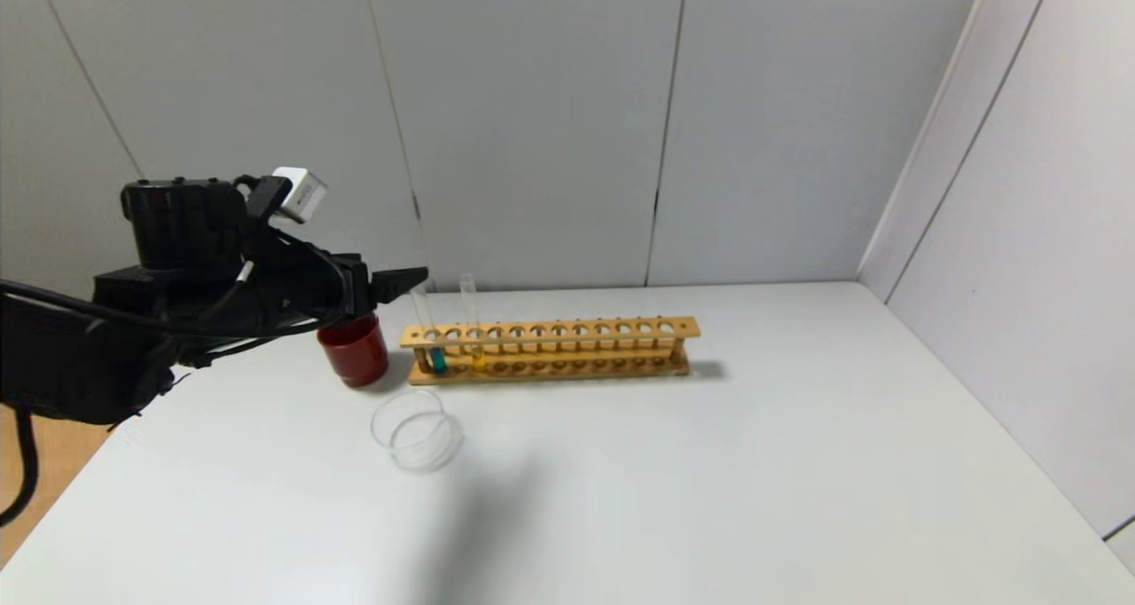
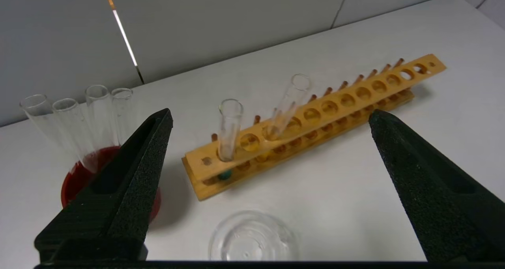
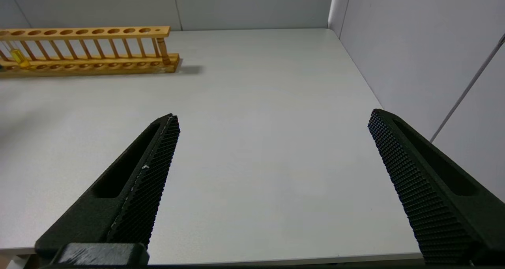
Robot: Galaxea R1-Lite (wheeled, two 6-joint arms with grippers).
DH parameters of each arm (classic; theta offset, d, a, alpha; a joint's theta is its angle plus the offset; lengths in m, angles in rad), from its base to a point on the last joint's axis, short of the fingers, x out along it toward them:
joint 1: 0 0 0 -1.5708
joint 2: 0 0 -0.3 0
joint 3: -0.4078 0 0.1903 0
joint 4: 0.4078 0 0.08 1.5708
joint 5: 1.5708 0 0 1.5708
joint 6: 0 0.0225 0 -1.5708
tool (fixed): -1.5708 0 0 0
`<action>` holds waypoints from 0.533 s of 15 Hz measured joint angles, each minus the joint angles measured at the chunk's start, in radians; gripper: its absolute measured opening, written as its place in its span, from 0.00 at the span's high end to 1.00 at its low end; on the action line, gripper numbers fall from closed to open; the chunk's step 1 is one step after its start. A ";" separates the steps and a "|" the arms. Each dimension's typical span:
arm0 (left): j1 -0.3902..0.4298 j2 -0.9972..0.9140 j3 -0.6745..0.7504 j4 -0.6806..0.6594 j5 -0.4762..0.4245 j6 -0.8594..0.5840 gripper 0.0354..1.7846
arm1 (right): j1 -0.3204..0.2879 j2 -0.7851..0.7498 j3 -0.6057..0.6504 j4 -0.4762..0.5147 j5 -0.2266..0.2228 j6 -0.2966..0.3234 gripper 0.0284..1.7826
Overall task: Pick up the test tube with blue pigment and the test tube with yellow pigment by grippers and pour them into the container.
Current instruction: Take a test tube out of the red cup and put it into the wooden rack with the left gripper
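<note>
The test tube with blue pigment stands in the left end hole of a wooden rack. The test tube with yellow pigment stands two holes to its right, leaning. The container, a clear glass dish, sits on the table in front of the rack's left end. My left gripper hovers open and empty above the red cup, just left of the blue tube's top. In the left wrist view the gripper frames the blue tube, the yellow tube and the dish. My right gripper is open and empty over bare table.
A dark red cup holding several empty clear tubes stands left of the rack, under my left gripper. The white table is walled at the back and right. The rack's right end shows in the right wrist view.
</note>
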 joint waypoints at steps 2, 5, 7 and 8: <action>0.010 0.069 -0.021 -0.013 0.000 0.002 0.02 | 0.000 0.000 0.000 0.000 0.000 0.000 0.02; 0.014 0.141 -0.040 -0.015 0.000 0.002 0.02 | 0.000 0.000 0.000 0.000 0.000 0.000 0.02; 0.014 0.170 -0.044 -0.016 0.000 0.003 0.02 | 0.000 0.000 0.000 0.000 0.000 0.000 0.02; 0.013 0.182 -0.046 -0.020 0.000 0.003 0.02 | 0.000 0.000 0.000 0.000 0.000 0.000 0.02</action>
